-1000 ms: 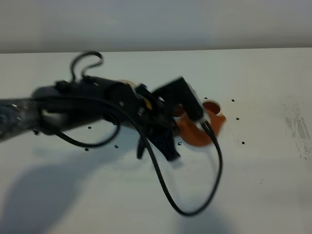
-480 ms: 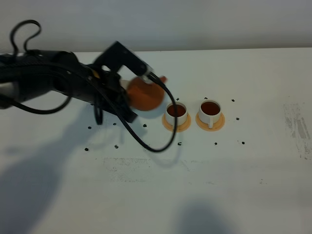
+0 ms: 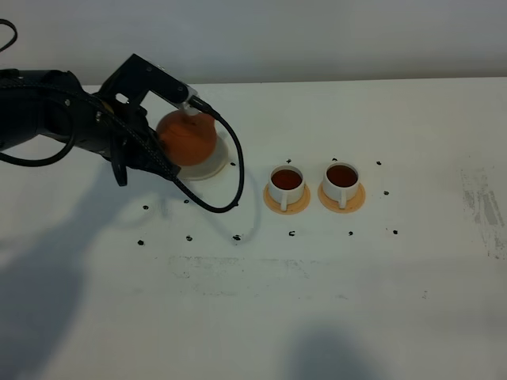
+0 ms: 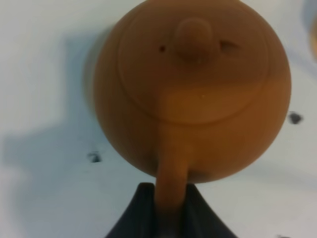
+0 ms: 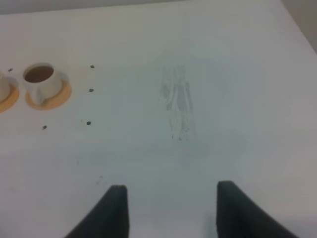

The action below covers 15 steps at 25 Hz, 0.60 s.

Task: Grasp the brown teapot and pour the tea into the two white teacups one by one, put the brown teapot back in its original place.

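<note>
The brown teapot point(image 3: 186, 138) sits upright over the cream saucer point(image 3: 212, 167), the original place; I cannot tell whether it rests on it. My left gripper point(image 3: 161, 149) is shut on the teapot's loop handle, which shows between the dark fingers point(image 4: 143, 213) in the left wrist view, below the teapot point(image 4: 193, 99). The two white teacups point(image 3: 286, 181) point(image 3: 341, 176) stand to the right on orange saucers, both holding dark tea. My right gripper point(image 5: 171, 210) is out of the high view; it hangs open over bare table, far from a teacup point(image 5: 42, 79).
Small black marks dot the white table point(image 3: 317, 301) around the saucers. A scuffed grey patch point(image 3: 483, 206) lies near the right edge. Black cable point(image 3: 230, 186) loops from the left arm down beside the cream saucer.
The left arm has swung left with the teapot, from over the teacups to above the cream saucer. Both cups now show with tea in them.
</note>
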Tool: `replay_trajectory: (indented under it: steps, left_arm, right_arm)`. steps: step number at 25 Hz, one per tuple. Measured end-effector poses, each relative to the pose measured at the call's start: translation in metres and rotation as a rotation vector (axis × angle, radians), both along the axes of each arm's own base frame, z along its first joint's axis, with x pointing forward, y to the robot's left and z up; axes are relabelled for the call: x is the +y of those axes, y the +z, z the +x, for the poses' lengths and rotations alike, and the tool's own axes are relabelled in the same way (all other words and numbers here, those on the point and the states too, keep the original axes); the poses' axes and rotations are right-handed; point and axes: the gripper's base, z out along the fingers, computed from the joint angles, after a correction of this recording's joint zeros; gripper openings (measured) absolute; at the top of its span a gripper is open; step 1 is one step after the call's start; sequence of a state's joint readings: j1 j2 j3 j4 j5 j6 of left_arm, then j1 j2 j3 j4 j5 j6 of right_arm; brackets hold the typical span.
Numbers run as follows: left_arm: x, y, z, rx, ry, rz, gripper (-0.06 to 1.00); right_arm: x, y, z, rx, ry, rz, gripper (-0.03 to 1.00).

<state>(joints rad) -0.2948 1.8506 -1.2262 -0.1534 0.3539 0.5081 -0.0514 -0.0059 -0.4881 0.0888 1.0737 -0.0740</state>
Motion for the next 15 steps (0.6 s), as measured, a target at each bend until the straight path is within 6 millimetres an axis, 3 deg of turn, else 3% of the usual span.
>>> replay_trajectory:
  steps: [15]
  left_arm:
    - [0.003,-0.036,0.015,0.0,0.045,-0.003,0.08]
  right_arm:
    - [0.0,0.0,0.0,0.0,0.0,0.001,0.43]
